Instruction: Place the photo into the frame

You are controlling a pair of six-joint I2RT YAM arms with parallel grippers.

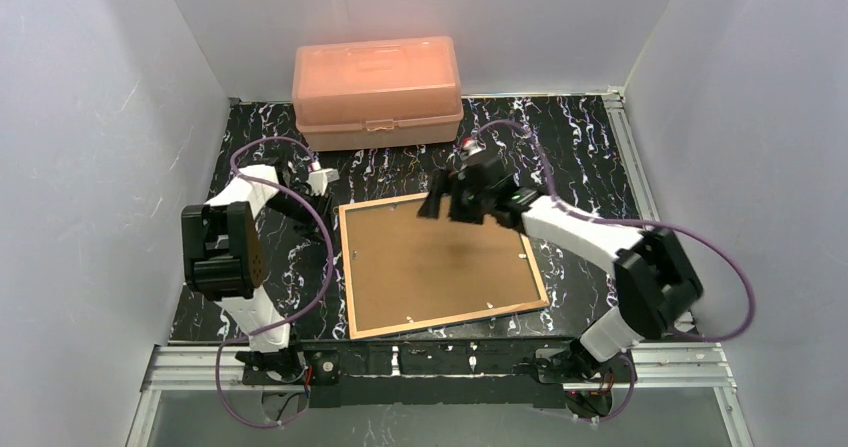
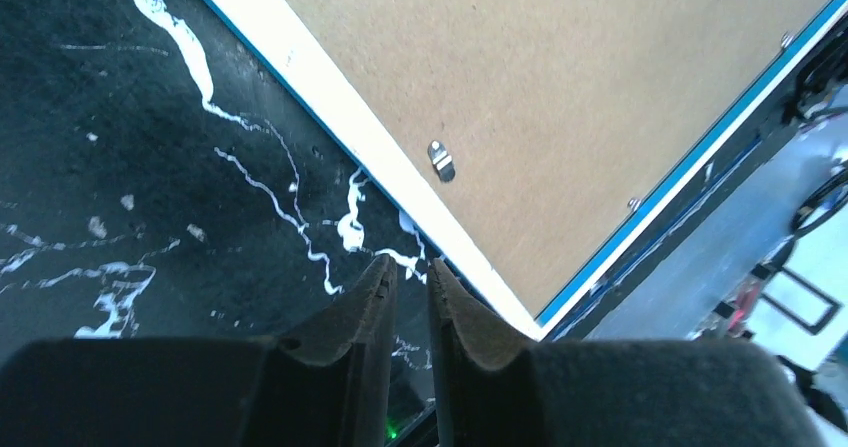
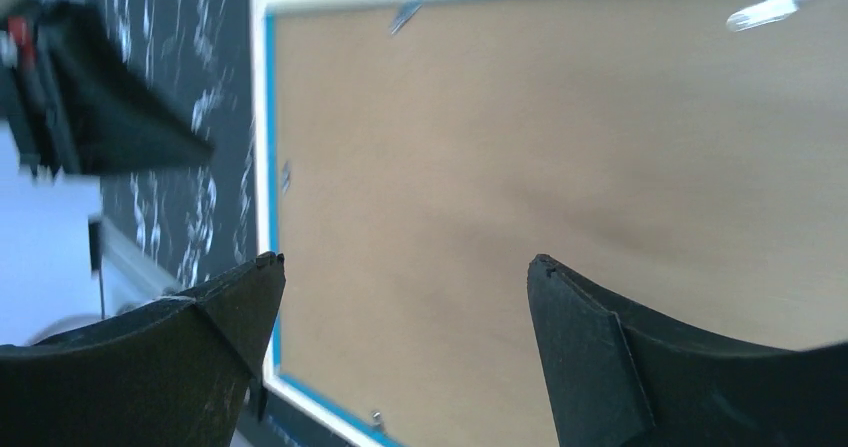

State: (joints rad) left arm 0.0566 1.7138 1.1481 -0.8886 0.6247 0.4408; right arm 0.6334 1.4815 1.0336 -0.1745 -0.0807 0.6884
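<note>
Closest to the lens, the left arm (image 1: 225, 247) and right arm (image 1: 650, 277) rise from the 6 o'clock edge of the black marbled table (image 1: 590, 137). At the table's centre the frame (image 1: 345, 267) lies face down, its brown backing board (image 1: 440, 267) upward, with a peach box (image 1: 378, 92) at 12 o'clock. Over the board's 12 o'clock edge the right pincer (image 3: 405, 262) hovers wide and empty; the left pincer (image 2: 410, 267), narrowed to a slit and empty, hangs over the table just beside the frame's 9 o'clock rim.

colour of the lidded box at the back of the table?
The plastic box is translucent peach-orange. It shows best in the top external view.
</note>
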